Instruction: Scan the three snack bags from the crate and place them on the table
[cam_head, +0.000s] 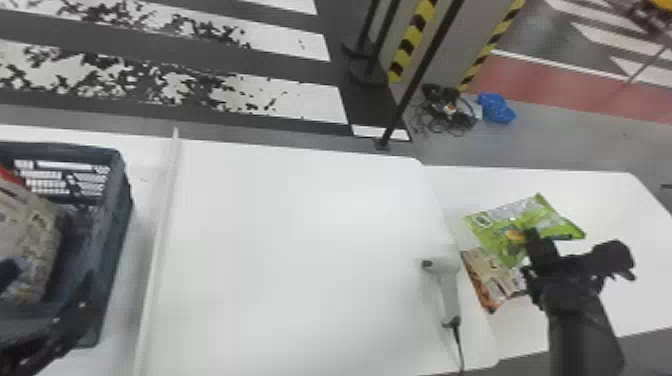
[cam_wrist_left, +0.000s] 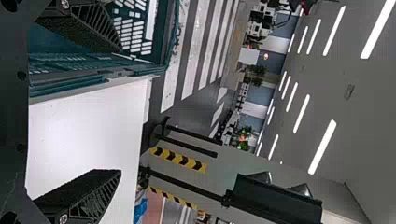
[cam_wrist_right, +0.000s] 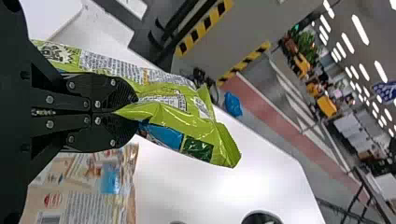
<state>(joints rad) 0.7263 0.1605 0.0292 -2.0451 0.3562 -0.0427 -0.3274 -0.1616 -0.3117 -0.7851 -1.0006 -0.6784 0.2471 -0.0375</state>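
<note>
My right gripper (cam_head: 533, 237) holds the green snack bag (cam_head: 542, 215) over the right-hand table (cam_head: 625, 200). In the right wrist view, that gripper (cam_wrist_right: 134, 113) is shut on a pinched fold of the green bag (cam_wrist_right: 187, 109). A brown-and-beige snack bag (cam_head: 492, 277) lies on the table, partly under the green one. At the far left, a pale bag with a red corner (cam_head: 27, 230) is inside the dark crate (cam_head: 112, 240). My left gripper (cam_head: 46, 287) is at the crate's near right part; its fingers stand wide apart in the left wrist view, with nothing between this gripper's tips (cam_wrist_left: 109, 109).
A white handheld scanner (cam_head: 447, 290) with a cable lies near the right edge of the middle table (cam_head: 300, 240). A raised white strip (cam_head: 159, 235) runs between crate and middle table. A black pole (cam_head: 417, 75) stands behind the tables.
</note>
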